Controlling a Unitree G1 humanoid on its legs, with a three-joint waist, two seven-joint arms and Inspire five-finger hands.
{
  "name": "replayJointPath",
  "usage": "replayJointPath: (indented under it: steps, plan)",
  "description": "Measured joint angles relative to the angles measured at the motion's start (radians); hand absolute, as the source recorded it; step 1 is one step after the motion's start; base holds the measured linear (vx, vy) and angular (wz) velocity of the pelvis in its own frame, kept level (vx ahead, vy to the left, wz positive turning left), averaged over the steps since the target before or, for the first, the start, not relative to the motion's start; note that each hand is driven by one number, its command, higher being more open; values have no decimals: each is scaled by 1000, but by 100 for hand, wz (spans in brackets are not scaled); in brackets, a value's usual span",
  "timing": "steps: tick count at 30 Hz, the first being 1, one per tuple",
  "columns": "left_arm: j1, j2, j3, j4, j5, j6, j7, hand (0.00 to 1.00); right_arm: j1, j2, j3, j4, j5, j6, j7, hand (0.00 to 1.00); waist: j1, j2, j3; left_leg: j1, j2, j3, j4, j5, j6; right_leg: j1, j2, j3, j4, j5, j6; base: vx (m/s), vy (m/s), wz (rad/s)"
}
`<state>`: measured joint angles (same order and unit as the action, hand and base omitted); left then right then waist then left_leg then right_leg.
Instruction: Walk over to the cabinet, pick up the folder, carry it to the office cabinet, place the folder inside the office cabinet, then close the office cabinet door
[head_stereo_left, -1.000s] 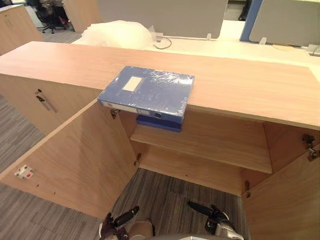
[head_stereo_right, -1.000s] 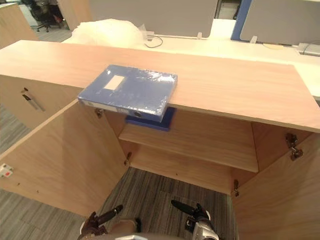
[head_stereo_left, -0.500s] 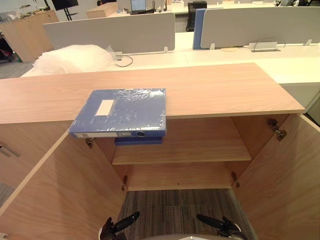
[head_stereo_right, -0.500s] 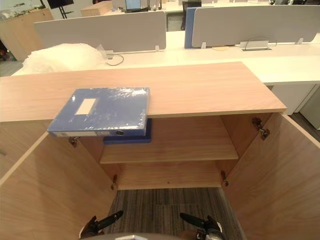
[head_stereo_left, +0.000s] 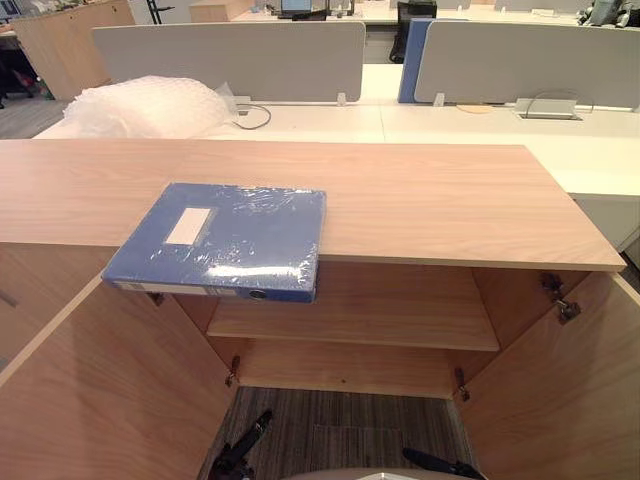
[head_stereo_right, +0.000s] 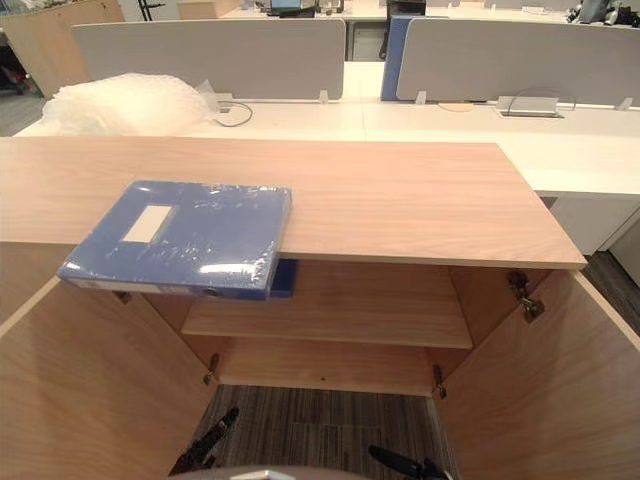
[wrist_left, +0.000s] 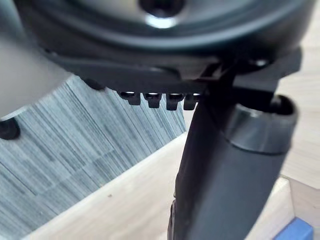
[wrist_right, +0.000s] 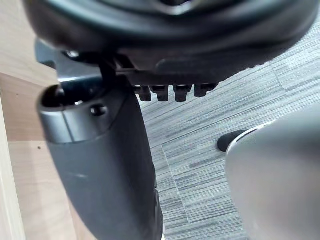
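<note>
Folder (head_stereo_left: 225, 235): blue, film-wrapped, flat on cabinet top (head_stereo_left: 430, 200), near edge overhanging the open front. It is well ahead of and above the left hand, untouched.
Left hand (head_stereo_left: 243, 452): low over carpet (head_stereo_left: 340, 430), fingers straight, empty.
Right hand (head_stereo_left: 432, 464): low alongside, fingers straight, empty.
Left door (head_stereo_left: 110, 390), right door (head_stereo_left: 560, 400): open, flanking the hands.
Shelf (head_stereo_left: 380, 320): ahead of both hands.

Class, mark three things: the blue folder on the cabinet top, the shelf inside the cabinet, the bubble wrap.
blue folder (head_stereo_left: 250, 240), left eye view, middle of its cover.
shelf (head_stereo_left: 400, 310), left eye view, bare board.
bubble wrap (head_stereo_left: 150, 108), left eye view, middle of the heap.
</note>
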<state>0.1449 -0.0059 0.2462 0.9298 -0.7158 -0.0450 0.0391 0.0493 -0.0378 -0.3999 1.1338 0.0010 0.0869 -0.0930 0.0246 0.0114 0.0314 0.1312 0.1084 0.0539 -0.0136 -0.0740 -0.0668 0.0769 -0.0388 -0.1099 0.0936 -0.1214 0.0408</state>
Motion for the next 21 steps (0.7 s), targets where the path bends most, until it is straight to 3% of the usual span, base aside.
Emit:
replayJointPath:
  steps: [4, 6, 10, 16, 21]
  plan:
    - [68, 12, -76, -276, -19, 1, 5, 100, -9, -5, 68, 2, -7, 6, 6, 100, 1, -7, -1, -21, -21, -23, 2, 1, 2, -3, -20, -6, -25, 18, 13, -12, 101, 8]
    - [91, 30, -72, -414, -18, -1, 6, 100, -18, -11, 95, 11, -25, 9, 14, 100, 3, -6, -1, -32, -36, -39, 5, 2, 6, -4, -35, -16, -29, 23, 19, -46, 84, 13]
    - [115, 51, -34, -519, 47, -17, 28, 100, -25, -15, 118, 18, -42, 12, 26, 100, 18, -3, 0, -34, -50, -49, 2, 7, 18, -4, -49, -24, -29, 28, 25, -63, 63, 10]
    - [214, -3, 46, -619, 413, 13, 132, 100, -25, -15, 156, 17, -41, 15, 20, 100, 29, -13, 4, -43, -72, -99, -11, 25, 43, 13, -68, -70, -47, 36, 32, -50, 30, 23]
    - [276, -44, 56, -745, 596, 20, 196, 100, -15, -1, 157, 4, -43, 18, 10, 100, 51, -21, 7, -42, -76, -124, -23, 38, 45, 24, -72, -97, -49, 36, 32, -27, -2, 16]
